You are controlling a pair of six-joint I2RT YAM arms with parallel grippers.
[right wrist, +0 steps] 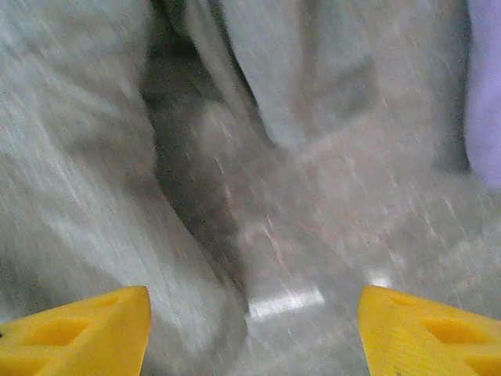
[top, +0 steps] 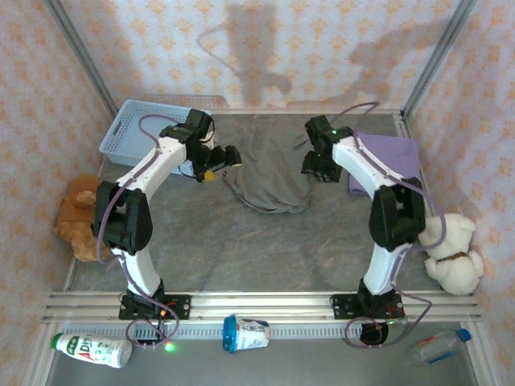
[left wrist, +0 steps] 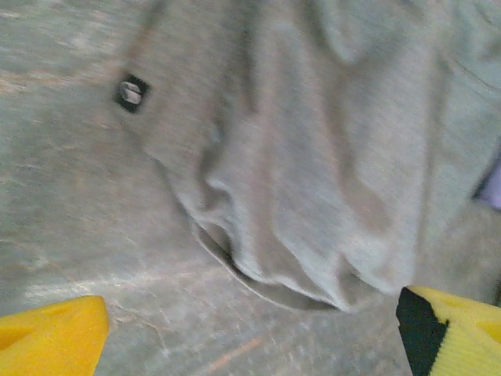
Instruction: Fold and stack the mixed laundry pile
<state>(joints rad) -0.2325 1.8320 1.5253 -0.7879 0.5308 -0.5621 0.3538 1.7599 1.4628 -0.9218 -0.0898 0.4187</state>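
Your left claw [top: 219, 163] and right claw [top: 315, 166] both gape wide, holding nothing, on either side of the crumpled grey top [top: 269, 173] on the tabletop [top: 241, 241]. The lavender T-shirt [top: 396, 154] lies flat near the right edge.

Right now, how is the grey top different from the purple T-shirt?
The grey top is dull grey; the purple T-shirt is lavender. The grey top lies rumpled in the middle of the table; the purple T-shirt lies flat and neat at the far right. The grey top looks bigger than the purple T-shirt. Both rest on the table, unheld.
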